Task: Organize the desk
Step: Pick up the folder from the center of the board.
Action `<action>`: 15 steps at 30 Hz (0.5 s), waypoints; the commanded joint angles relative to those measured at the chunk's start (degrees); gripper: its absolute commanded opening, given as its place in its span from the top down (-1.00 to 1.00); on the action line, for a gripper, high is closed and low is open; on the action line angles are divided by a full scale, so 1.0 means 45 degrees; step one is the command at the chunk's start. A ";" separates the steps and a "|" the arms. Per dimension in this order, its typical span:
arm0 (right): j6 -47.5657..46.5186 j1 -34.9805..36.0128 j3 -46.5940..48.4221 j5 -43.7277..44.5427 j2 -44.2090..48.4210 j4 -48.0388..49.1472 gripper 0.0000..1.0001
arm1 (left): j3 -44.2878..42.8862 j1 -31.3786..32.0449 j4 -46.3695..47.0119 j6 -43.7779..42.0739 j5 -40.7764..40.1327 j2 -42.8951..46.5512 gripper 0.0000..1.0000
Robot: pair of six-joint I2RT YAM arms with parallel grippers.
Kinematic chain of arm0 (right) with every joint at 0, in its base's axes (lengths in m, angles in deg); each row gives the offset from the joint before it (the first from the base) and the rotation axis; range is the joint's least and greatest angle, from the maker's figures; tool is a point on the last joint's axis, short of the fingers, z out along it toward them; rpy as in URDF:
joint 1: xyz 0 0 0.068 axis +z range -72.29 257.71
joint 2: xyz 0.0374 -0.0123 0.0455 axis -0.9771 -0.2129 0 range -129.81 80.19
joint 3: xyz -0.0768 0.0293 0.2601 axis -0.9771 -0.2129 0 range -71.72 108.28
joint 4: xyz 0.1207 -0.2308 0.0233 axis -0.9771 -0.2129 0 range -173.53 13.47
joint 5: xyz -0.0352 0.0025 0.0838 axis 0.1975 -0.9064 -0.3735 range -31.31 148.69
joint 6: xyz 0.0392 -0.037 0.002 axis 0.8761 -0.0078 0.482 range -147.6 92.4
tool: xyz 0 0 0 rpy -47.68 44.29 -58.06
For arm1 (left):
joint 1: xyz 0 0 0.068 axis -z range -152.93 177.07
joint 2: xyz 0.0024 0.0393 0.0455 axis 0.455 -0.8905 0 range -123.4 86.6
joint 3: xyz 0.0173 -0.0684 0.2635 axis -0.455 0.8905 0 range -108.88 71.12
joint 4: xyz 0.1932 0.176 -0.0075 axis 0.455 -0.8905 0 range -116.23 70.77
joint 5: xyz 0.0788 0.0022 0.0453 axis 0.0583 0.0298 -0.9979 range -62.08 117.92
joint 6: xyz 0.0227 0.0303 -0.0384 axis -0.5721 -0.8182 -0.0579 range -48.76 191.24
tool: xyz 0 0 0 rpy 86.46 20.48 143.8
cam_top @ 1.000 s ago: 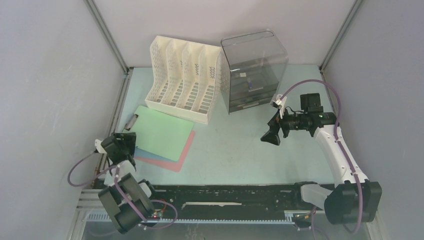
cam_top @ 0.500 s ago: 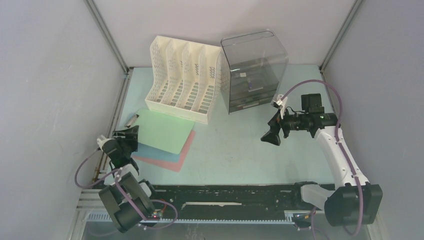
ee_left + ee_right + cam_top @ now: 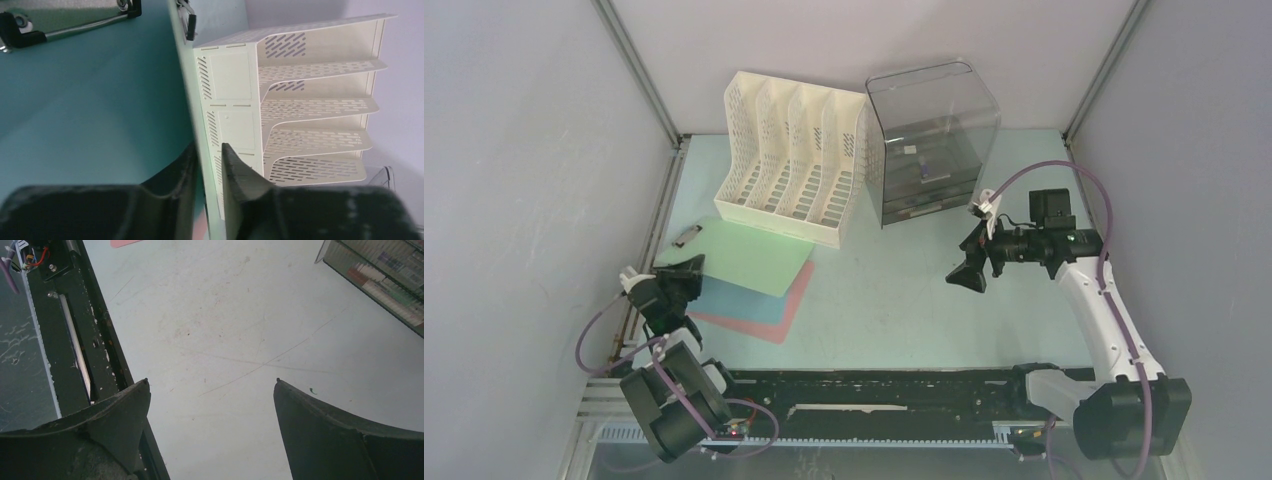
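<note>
Looking at the big pale mint-green tabletop (image 3: 894, 300) first: it fills the floor of the grey-walled cell and most of it is bare. I'd say the tidying has barely started.

At the back stands a cream perforated plastic file sorter (image 3: 789, 160) with upright dividers. Its slots look empty, as far as I can see. Just beside it on the right is a smoky clear plastic drawer box (image 3: 934, 140).

The loose stuff is all front left. A thin flat green clipboard (image 3: 749, 262) with its metal clip (image 3: 687, 238) at the far-left corner lies on top of a blue sheet (image 3: 734, 305) and a pink sheet (image 3: 779, 320). Both sheets are flat on the tabletop, near the sorter's front corner, but the clipboard's near-left edge is lifted off them. My guess is they belong in the sorter, so pretty much everything is left to do.

The left hand (image 3: 208, 146) is at the near-left edge of the stack. In its wrist view the fingers (image 3: 235, 170) are pinched to a narrow slot with the thin edge of the green clipboard running right between them. So it's clamped on that edge, or as good as.

The right hand (image 3: 211, 381) hangs over bare tabletop in front of the drawer box, spread wide, holding and touching nothing.
</note>
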 commanded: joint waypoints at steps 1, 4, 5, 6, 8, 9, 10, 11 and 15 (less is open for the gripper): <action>-0.0196 -0.0034 0.0005 -0.0353 0.0433 -0.0029 -0.99 | -0.0504 -0.0094 -0.0276 -0.0480 0.0258 0.0445 0.56; -0.0197 -0.0024 0.0014 -0.0359 0.0540 -0.0054 -0.99 | -0.0624 -0.0077 -0.0549 -0.0642 0.0282 0.0678 0.80; -0.0202 -0.0024 0.0015 -0.0363 0.0561 -0.0061 -0.99 | -0.0632 -0.0092 -0.0588 -0.0684 0.0325 0.0791 0.93; -0.0210 -0.0029 0.0010 -0.0356 0.0586 -0.0086 -0.99 | -0.0652 -0.0092 -0.0649 -0.0713 0.0326 0.0928 0.99; -0.0218 -0.0024 0.0009 -0.0367 0.0611 -0.0096 -0.99 | -0.0682 -0.0086 -0.0970 -0.0746 0.0298 0.1333 1.00; -0.0217 -0.0024 0.0012 -0.0386 0.0638 -0.0090 -0.99 | -0.0705 -0.0093 -0.1227 -0.0797 0.0276 0.1581 1.00; -0.0217 -0.0024 0.0010 -0.0386 0.0664 -0.0087 -0.99 | -0.0737 -0.0089 -0.1569 -0.0850 0.0202 0.1920 1.00; -0.0214 -0.0024 0.0012 -0.0379 0.0701 -0.0096 -0.99 | -0.0785 -0.0091 -0.1956 -0.0954 0.0105 0.2282 1.00; -0.0217 -0.0029 0.0009 -0.0464 0.0905 -0.0114 -0.99 | -0.1183 -0.0094 -0.3906 -0.1478 -0.0446 0.4418 1.00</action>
